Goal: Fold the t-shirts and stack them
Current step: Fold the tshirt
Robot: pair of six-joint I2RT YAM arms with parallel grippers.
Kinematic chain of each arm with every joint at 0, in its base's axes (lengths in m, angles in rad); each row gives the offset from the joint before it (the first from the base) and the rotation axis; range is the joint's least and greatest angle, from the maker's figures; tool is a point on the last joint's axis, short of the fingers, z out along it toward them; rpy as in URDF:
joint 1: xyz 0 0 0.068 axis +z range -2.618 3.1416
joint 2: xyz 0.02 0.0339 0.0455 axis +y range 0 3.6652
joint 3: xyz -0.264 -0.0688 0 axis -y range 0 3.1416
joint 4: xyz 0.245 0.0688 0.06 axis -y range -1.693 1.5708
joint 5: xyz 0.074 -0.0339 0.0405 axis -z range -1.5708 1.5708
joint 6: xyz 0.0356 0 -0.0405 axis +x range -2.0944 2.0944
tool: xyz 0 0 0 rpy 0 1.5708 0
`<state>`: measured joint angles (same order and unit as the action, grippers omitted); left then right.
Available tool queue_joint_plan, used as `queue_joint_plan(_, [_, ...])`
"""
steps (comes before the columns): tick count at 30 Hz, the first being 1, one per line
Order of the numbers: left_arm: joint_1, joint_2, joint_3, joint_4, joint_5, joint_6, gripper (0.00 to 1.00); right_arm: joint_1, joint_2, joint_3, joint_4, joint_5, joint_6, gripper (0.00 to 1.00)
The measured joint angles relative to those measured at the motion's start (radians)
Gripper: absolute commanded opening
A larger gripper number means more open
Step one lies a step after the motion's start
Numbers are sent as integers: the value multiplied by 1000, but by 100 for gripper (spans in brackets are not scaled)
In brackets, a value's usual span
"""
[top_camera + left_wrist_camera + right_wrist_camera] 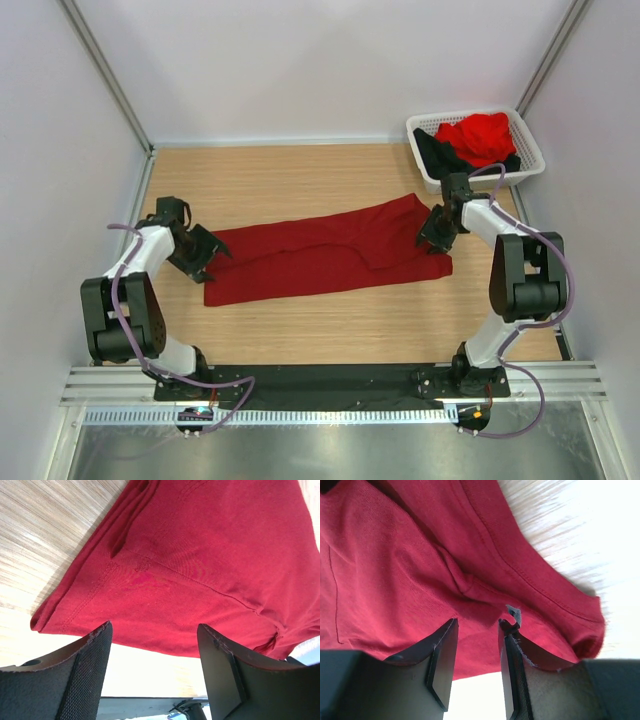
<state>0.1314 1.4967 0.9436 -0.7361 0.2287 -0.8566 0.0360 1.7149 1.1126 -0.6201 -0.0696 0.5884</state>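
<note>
Limp and light, the dark crimson cloth t-shirt (320, 262) lies in a long strip across the wooden table (300, 180), best pinched at its end hems; left gripper (155, 627) gapes empty, right gripper (477, 622) half-parted at the right hem, hold unclear.

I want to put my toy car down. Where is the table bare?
Bare table lies beyond the crimson shirt, left of the basket, and on the shirt's near side, toward the arm bases. The far right is crowded: basket and right gripper sit close.
</note>
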Motion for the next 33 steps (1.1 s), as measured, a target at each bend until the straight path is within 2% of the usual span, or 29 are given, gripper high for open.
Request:
queue_joint_plan(5, [0, -8, 0, 0, 1, 0, 74, 0, 13, 0, 13, -12, 12, 44])
queue_joint_plan(8, [0, -10, 0, -1, 0, -1, 75, 0, 14, 0, 21, -14, 17, 40])
queue_joint_plan(11, [0, -10, 0, 0, 0, -4, 72, 0, 16, 0, 29, -17, 24, 29])
queue_joint_plan(12, [0, -10, 0, 0, 1, -5, 72, 0, 19, 0, 32, -19, 26, 22])
queue_joint_plan(14, [0, -9, 0, 0, 1, -8, 71, 0, 25, 0, 36, -19, 32, 13])
queue_joint_plan(15, [0, -8, 0, 0, 1, -9, 70, 0, 27, 0, 36, -19, 34, 5])
queue_joint_plan(17, [0, -4, 0, 0, 0, -16, 68, 0, 27, 0, 36, -19, 38, 1])
queue_joint_plan(33, [0, 74, 19, 0, -76, -54, 49, 0, 14, -3, 37, -21, 41, 1])
